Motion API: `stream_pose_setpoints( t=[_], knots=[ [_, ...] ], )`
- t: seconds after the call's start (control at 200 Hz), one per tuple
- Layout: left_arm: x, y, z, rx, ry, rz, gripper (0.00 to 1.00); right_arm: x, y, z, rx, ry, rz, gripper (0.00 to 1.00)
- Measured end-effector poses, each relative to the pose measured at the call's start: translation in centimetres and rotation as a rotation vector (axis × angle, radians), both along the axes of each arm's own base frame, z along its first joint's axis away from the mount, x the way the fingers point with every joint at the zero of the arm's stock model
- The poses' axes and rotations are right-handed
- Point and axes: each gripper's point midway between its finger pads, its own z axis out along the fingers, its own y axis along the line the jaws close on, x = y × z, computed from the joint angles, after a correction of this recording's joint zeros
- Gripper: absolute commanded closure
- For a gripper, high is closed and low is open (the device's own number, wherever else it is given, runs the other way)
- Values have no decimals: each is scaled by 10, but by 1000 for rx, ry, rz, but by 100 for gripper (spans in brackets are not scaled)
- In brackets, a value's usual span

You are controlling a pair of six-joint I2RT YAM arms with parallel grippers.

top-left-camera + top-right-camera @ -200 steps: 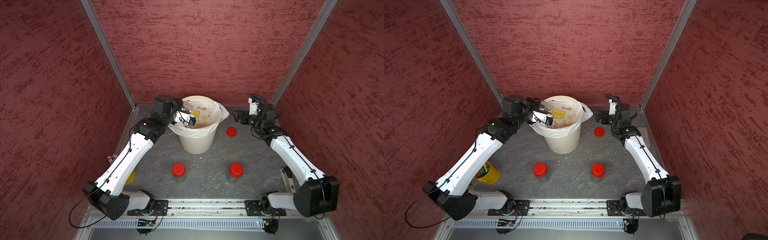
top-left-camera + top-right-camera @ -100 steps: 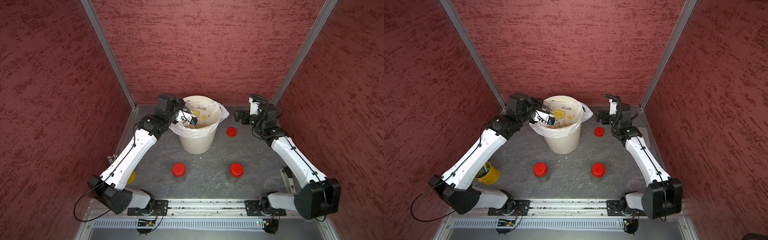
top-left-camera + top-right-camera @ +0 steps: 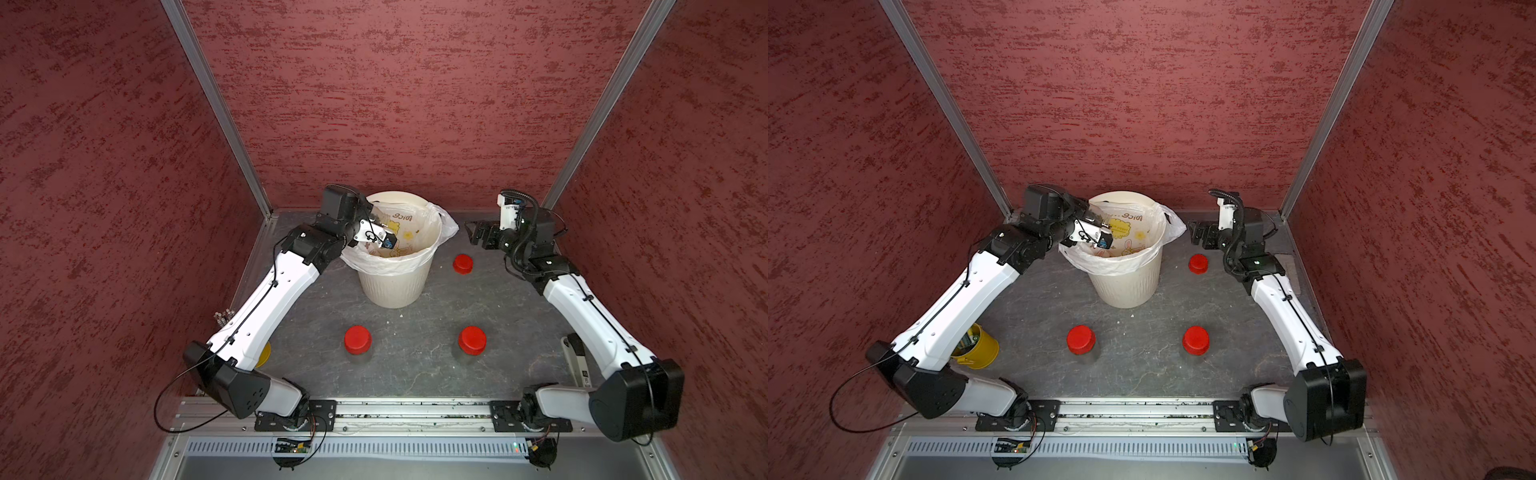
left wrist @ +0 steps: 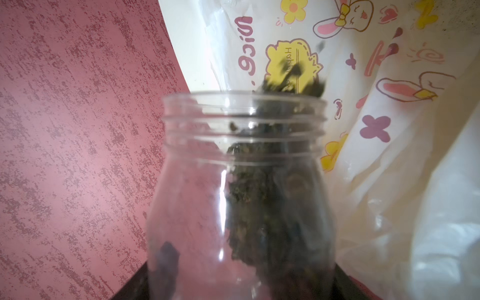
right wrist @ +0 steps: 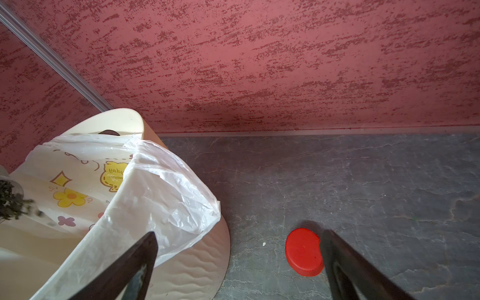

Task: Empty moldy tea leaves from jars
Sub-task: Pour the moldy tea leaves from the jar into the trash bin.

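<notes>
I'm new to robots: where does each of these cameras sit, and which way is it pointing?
Both top views: high over the front edge, looking down on the table, both whole arms, the left gripper over the bin, and two lidded jars.
Left wrist: on the left arm, facing its open jar spilling tea leaves into the bag; barely any gripper shows.
Right wrist: on the right arm, looking past the open right gripper at the loose lid.
Shared: both wrist views show bag and leaves.

Both top views look down from high in front; close wrist cameras share the bin.
</notes>
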Motion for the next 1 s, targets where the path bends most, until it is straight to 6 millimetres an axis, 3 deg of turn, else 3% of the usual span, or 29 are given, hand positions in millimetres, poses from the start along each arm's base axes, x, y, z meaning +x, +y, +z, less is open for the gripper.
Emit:
stream_pose_setpoints(
  t=[0.185,0.401,0.626,0.837,0.997],
  knots=[
    [2,-3,9,-5,-18,0,34,-1,2,0,3,2,10,1],
    [0,-1,-2,17,11,16,34,-1,3,0,6,4,19,1],
    [-3,-8,14,10,-21,9,34,2,4,4,-1,8,25,1],
    [-4,-6,-2,39,14,23,34,1,4,5,0,8,26,1],
    [-4,-6,7,36,0,26,34,1,5,4,-1,14,27,1]
  ],
)
